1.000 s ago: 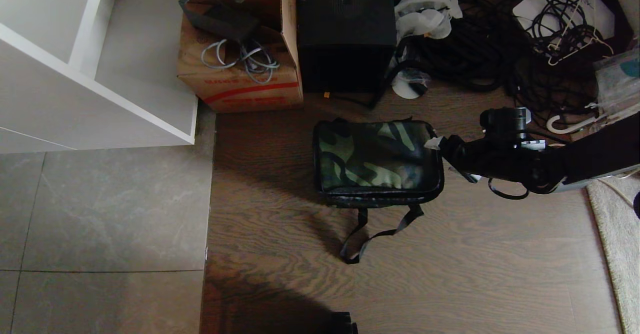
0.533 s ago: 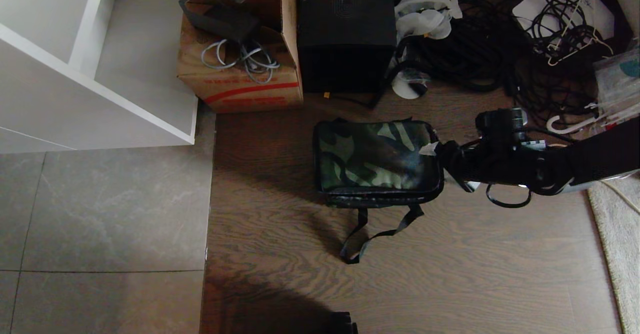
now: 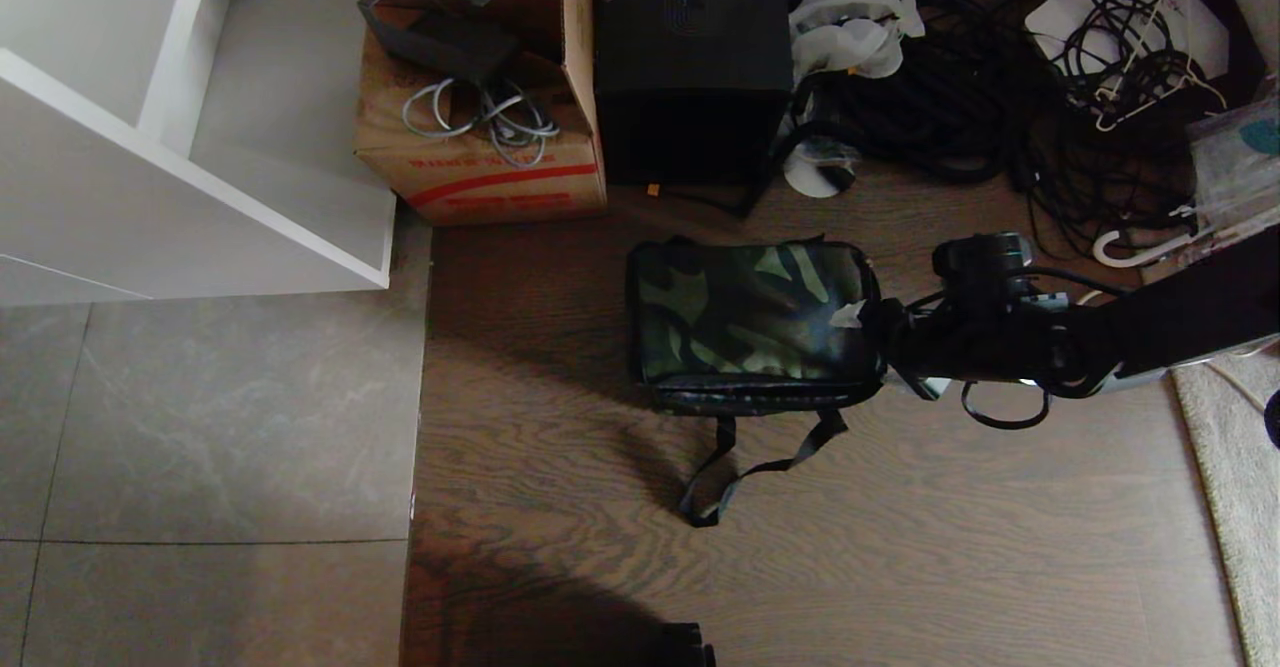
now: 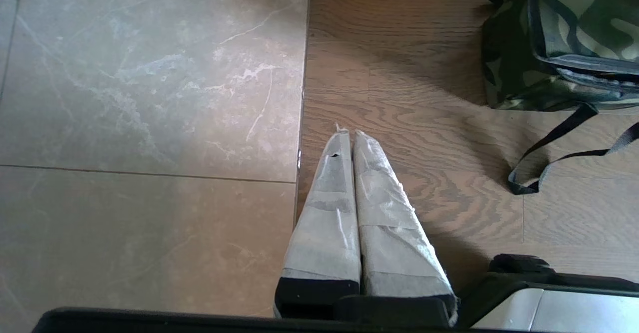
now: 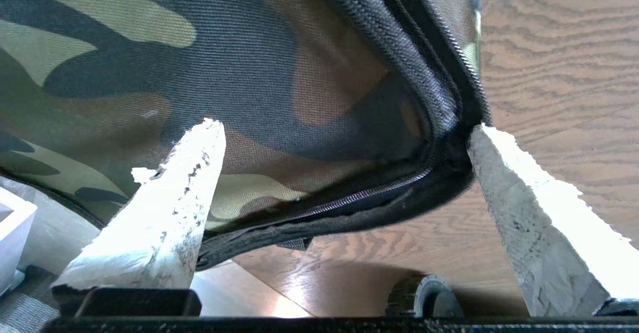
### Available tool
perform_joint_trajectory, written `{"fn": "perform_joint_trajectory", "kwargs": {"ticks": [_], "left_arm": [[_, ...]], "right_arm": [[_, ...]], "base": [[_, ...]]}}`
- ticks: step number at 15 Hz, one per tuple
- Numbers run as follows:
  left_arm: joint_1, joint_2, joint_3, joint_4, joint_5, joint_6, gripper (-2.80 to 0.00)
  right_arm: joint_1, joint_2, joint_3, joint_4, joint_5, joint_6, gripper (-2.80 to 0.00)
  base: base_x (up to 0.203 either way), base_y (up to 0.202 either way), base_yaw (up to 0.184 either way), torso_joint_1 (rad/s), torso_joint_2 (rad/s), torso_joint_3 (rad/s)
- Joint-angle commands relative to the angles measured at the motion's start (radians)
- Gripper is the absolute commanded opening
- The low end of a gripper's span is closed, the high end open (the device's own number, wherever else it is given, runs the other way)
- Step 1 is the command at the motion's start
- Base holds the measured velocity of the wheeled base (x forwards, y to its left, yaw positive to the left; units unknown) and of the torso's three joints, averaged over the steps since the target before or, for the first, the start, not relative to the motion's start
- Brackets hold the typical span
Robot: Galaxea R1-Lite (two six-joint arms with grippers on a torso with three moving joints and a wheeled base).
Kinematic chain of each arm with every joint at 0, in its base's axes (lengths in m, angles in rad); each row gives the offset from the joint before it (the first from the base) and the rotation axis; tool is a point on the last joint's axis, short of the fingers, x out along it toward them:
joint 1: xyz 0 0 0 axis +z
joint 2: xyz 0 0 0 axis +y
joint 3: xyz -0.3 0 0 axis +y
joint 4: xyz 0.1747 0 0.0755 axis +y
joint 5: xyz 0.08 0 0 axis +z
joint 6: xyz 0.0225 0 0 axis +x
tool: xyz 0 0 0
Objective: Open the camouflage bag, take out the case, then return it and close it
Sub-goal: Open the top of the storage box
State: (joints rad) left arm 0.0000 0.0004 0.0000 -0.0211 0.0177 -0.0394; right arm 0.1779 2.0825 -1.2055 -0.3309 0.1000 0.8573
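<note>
The camouflage bag sits on the wooden floor with its lid down; its black strap trails toward me. My right gripper is at the bag's right end, open. In the right wrist view the gripper has its taped fingertips wide apart, one over the camouflage lid, the other beside the zip-trimmed corner. Nothing is gripped. The case is hidden. My left gripper hangs parked over the floor, shut and empty, with the bag off to one side.
Behind the bag stand a brown cardboard box and a tall black box. Tangled cables cover the floor at the back right. A white shelf unit is at the left, a pale rug at the right.
The right gripper has slid along the bag's right end toward its near corner. The bag and the left arm have not moved.
</note>
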Motion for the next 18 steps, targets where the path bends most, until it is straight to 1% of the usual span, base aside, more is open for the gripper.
{"fn": "perform_joint_trajectory", "kwargs": {"ticks": [1, 5, 8, 15, 17, 18], "left_arm": [[0.0, 0.0, 0.009, 0.0, 0.001, -0.001, -2.8], [0.0, 0.0, 0.009, 0.0, 0.001, -0.001, -2.8], [0.0, 0.0, 0.009, 0.0, 0.001, -0.001, -2.8], [0.0, -0.002, 0.009, -0.001, 0.001, -0.001, -2.8], [0.0, 0.0, 0.009, 0.0, 0.001, -0.001, -2.8], [0.0, -0.001, 0.009, -0.001, 0.001, -0.001, -2.8]], "right_arm": [[0.007, 0.023, -0.002, -0.002, 0.0, 0.003, 0.0], [0.011, 0.041, -0.021, -0.018, 0.0, 0.018, 0.0], [0.031, 0.052, -0.037, -0.101, -0.002, 0.095, 0.0], [0.052, 0.089, -0.034, -0.127, -0.014, 0.094, 0.0], [0.052, 0.093, -0.042, -0.131, -0.045, 0.088, 0.0], [0.052, 0.091, -0.039, -0.131, -0.048, 0.086, 0.0]], "base": [[0.0, 0.0, 0.0, 0.0, 0.0, 0.0], [0.0, 0.0, 0.0, 0.0, 0.0, 0.0], [0.0, 0.0, 0.0, 0.0, 0.0, 0.0], [0.0, 0.0, 0.0, 0.0, 0.0, 0.0], [0.0, 0.0, 0.0, 0.0, 0.0, 0.0], [0.0, 0.0, 0.0, 0.0, 0.0, 0.0]]}}
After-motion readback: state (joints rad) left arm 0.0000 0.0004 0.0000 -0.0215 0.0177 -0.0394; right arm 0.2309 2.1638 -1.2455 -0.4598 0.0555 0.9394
